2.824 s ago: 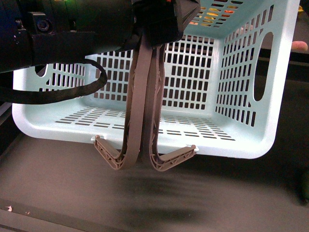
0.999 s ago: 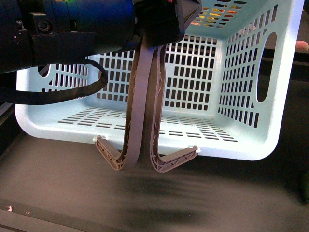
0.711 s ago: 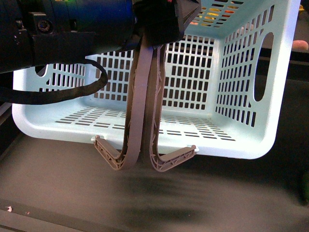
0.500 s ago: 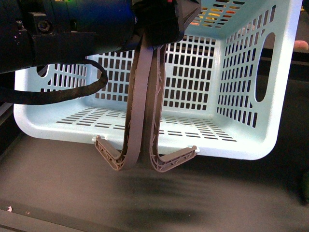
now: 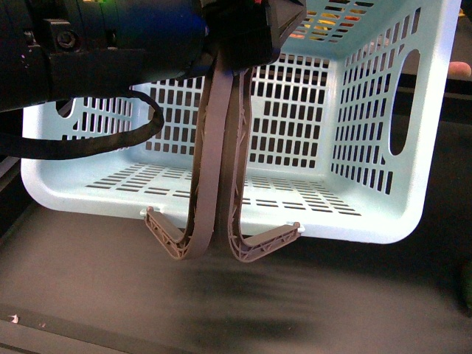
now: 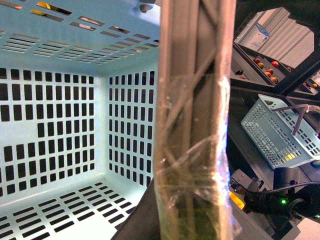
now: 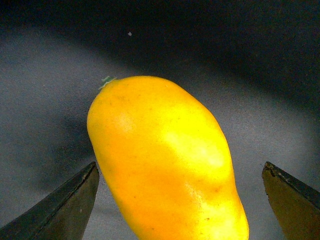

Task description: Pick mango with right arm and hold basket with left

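Orange-yellow and smooth, the mango (image 7: 165, 160) lies on a dark grey surface (image 7: 45, 100), and we find it not yet lifted. The right gripper (image 7: 180, 202) is spread around it. One of its fingers (image 7: 67, 205) sits just beside the skin; the other stands apart, with bare surface showing between. We can confirm no contact, so we record the jaws as released, straddling the fruit. The mango does not appear in the front view, and we cannot place it relative to the basket.

The basket (image 5: 431, 110) is in hand. Its two grey-brown handles (image 5: 214, 147) are swung together and run up into the left gripper (image 5: 237, 63), whose jaws are clenched on them. The left wrist view shows the paired handles close before the lens, bound in clear film (image 6: 190, 165). In the front view the basket hangs tilted, its opening toward the camera. It appears clear of the dark table (image 5: 110, 295), which carries a soft shadow beneath it. We see nothing inside the basket.

Our assessment is that the holding half of the task is done. The picking half is at the approach stage: aligned, not closed. Left to do, in our judgement: close on the mango and raise it.
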